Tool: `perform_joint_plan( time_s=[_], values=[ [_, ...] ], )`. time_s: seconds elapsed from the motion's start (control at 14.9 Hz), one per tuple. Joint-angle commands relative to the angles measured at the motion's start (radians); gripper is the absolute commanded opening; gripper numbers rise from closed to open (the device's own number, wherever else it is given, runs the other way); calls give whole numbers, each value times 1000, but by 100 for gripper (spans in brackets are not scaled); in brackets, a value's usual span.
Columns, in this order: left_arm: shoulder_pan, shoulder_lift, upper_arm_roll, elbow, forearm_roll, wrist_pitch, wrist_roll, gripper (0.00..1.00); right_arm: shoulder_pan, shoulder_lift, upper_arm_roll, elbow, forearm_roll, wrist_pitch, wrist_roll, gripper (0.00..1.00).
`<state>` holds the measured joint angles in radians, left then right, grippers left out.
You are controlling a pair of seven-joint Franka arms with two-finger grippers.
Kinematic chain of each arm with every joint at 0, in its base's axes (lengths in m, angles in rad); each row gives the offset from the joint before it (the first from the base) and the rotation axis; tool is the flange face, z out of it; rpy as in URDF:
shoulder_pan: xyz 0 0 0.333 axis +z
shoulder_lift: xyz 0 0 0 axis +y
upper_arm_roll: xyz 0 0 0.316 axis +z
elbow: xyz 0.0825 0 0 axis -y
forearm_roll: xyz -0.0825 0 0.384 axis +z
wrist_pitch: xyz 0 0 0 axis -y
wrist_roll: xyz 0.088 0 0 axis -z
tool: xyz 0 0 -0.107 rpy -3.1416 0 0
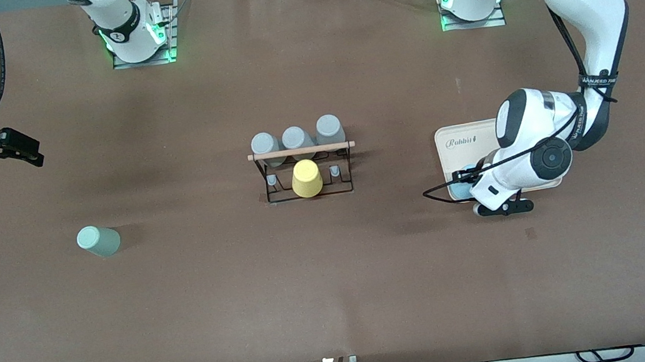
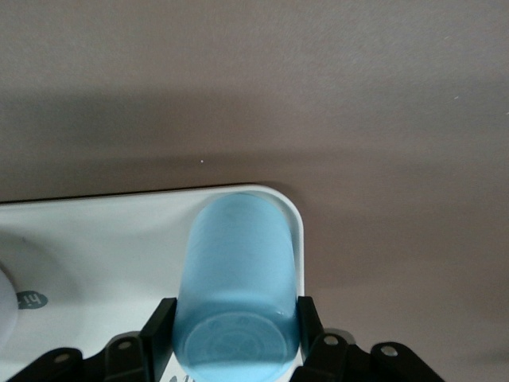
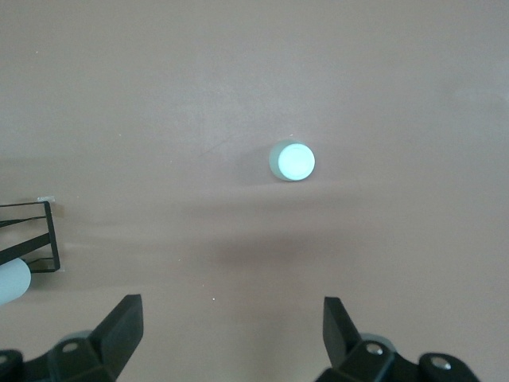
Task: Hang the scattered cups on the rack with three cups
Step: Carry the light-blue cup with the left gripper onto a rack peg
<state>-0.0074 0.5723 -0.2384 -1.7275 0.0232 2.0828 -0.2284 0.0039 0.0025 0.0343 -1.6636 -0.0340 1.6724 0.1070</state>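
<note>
A light blue cup (image 2: 238, 270) stands upside down in a corner of the cream tray (image 2: 95, 239), its base toward the left wrist camera. My left gripper (image 2: 236, 318) is shut on it, one finger on each side. In the front view the left hand covers most of this cup (image 1: 459, 184). The mint-green cup (image 1: 99, 241) stands alone on the table toward the right arm's end. My right gripper (image 1: 21, 149) hangs open and empty above the table, with the mint-green cup (image 3: 293, 161) ahead of its fingers. The rack (image 1: 301, 151) stands mid-table.
Three grey cups (image 1: 296, 138) sit on the rack's row nearer the arm bases, and a yellow cup (image 1: 306, 178) on the row nearer the front camera. The cream tray (image 1: 468, 138) lies toward the left arm's end. A corner of the rack (image 3: 48, 239) shows in the right wrist view.
</note>
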Motion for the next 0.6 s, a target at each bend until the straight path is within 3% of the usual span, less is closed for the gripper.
perform_joint_plan(
  time_s=[0.0,0.27,0.54],
  values=[
    [-25,-63,-9,15,11,-33,17,0,-1,-6,1,5,-1,0,5,100],
    [-135,-17,-10,248,-5,-243,0,0,1,-4,1,5,-1,0,7,100],
    [-264,6,-12,367,-106,-271,-40,0,4,-3,4,10,0,0,10,100]
  ],
)
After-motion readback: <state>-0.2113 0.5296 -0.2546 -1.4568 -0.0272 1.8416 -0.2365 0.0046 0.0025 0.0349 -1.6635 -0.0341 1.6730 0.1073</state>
